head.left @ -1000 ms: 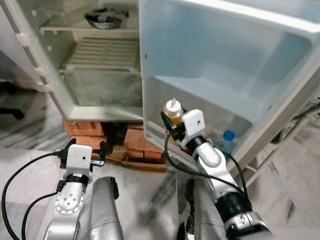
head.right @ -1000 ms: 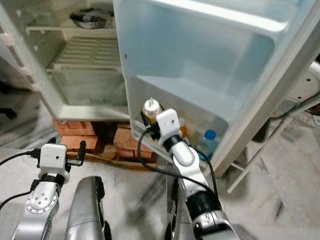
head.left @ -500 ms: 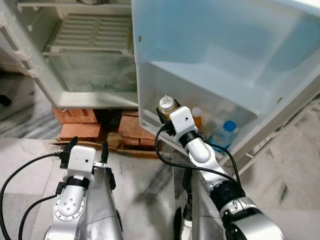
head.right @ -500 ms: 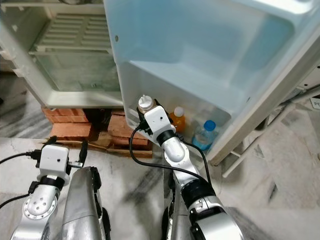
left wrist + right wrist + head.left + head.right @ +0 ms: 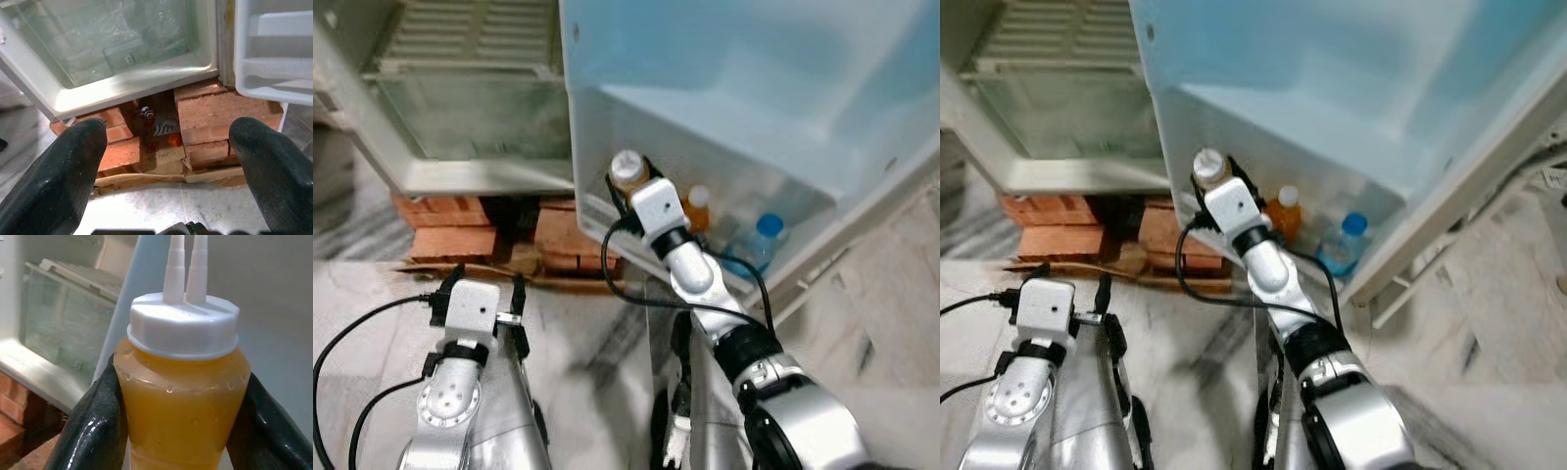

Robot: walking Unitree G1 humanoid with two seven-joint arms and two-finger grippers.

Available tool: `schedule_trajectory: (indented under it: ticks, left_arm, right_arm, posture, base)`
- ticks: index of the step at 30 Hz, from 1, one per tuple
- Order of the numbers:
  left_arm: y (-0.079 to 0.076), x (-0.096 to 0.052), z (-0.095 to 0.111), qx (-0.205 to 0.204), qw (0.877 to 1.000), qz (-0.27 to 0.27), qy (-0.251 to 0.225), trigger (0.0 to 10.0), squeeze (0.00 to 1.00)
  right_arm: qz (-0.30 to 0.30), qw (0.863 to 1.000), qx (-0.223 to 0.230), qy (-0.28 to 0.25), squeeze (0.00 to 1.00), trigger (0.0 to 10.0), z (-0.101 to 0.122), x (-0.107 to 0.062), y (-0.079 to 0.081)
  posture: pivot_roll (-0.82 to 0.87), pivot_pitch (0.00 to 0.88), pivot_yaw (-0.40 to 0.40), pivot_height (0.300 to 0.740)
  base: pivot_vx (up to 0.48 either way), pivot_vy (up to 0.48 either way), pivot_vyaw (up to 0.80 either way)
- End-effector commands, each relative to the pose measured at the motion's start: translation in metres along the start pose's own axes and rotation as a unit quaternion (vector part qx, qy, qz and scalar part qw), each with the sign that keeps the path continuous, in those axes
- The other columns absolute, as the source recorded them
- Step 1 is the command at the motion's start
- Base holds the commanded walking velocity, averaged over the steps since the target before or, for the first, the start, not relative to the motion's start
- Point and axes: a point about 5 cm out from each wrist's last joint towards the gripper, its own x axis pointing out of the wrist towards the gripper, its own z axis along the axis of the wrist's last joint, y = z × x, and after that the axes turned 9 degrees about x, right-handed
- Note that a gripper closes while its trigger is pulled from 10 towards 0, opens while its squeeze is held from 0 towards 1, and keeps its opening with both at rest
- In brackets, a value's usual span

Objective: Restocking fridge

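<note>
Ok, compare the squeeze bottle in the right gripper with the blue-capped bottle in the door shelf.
The squeeze bottle is full of orange-yellow liquid; the blue-capped bottle looks clear. The squeeze bottle has a white lid with two nozzles; the other has a plain blue cap. The squeeze bottle is clamped in the right gripper at the door shelf's edge; the blue-capped bottle already rests inside the shelf. Both stand roughly upright.

Red bricks (image 5: 222,117) and flattened cardboard (image 5: 161,164) lie on the marble floor (image 5: 597,343).
</note>
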Motion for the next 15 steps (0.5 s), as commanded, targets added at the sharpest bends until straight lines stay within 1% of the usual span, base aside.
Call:
schedule_trajectory:
  ticks: [1, 3, 5, 10, 11, 12, 14, 15]
  left_arm:
    - [0.000, -0.001, 0.002, 0.003, 1.000, -0.003, 0.000, 10.0, 0.00]
    - [0.000, -0.002, 0.001, 0.003, 1.000, -0.004, 0.000, 10.0, 0.00]
    - [-0.001, -0.002, 0.002, 0.003, 1.000, -0.004, 0.000, 10.0, 0.00]
    - [0.000, -0.002, 0.002, 0.003, 1.000, -0.004, 0.000, 10.0, 0.00]
    - [0.000, -0.003, 0.002, 0.003, 1.000, -0.004, 0.000, 10.0, 0.00]
    - [0.000, -0.003, 0.002, 0.003, 1.000, -0.004, 0.000, 10.0, 0.00]
    - [0.000, -0.003, 0.002, 0.003, 1.000, -0.004, 0.000, 10.0, 0.00]
    - [0.000, -0.003, 0.002, 0.004, 1.000, -0.004, 0.001, 10.0, 0.00]
  right_arm:
    - [-0.022, 0.999, -0.024, 0.040, 0.00, 10.0, -0.013, -0.004, -0.008]
    - [-0.039, 0.997, -0.036, 0.060, 0.00, 10.0, -0.017, -0.003, -0.012]
    - [-0.054, 0.995, -0.037, 0.074, 0.00, 10.0, -0.021, -0.004, -0.014]
    - [-0.073, 0.992, -0.053, 0.085, 0.00, 10.0, -0.026, -0.006, -0.018]
    - [-0.090, 0.989, -0.074, 0.090, 0.00, 10.0, -0.028, -0.008, -0.022]
    - [-0.090, 0.989, -0.074, 0.090, 0.00, 10.0, -0.028, -0.008, -0.022]
    - [-0.097, 0.987, -0.088, 0.095, 0.00, 10.0, -0.030, -0.009, -0.024]
    - [-0.095, 0.986, -0.087, 0.105, 0.00, 10.0, -0.033, -0.011, -0.025]
  posture:
    - [0.11, 0.217, -0.079, 0.447]
    - [0.11, 0.215, -0.079, 0.447]
    - [0.12, 0.214, -0.078, 0.447]
    - [0.12, 0.214, -0.079, 0.447]
    - [0.12, 0.215, -0.080, 0.447]
    - [0.12, 0.215, -0.080, 0.447]
    - [0.12, 0.217, -0.080, 0.447]
    - [0.12, 0.218, -0.078, 0.447]
  base:
    - [0.000, 0.000, 0.00]
    - [0.000, 0.000, 0.00]
    - [0.000, 0.000, 0.00]
    - [0.000, 0.000, 0.00]
    - [0.000, 0.000, 0.00]
    - [0.000, 0.000, 0.00]
    - [0.000, 0.000, 0.00]
    - [0.000, 0.000, 0.00]
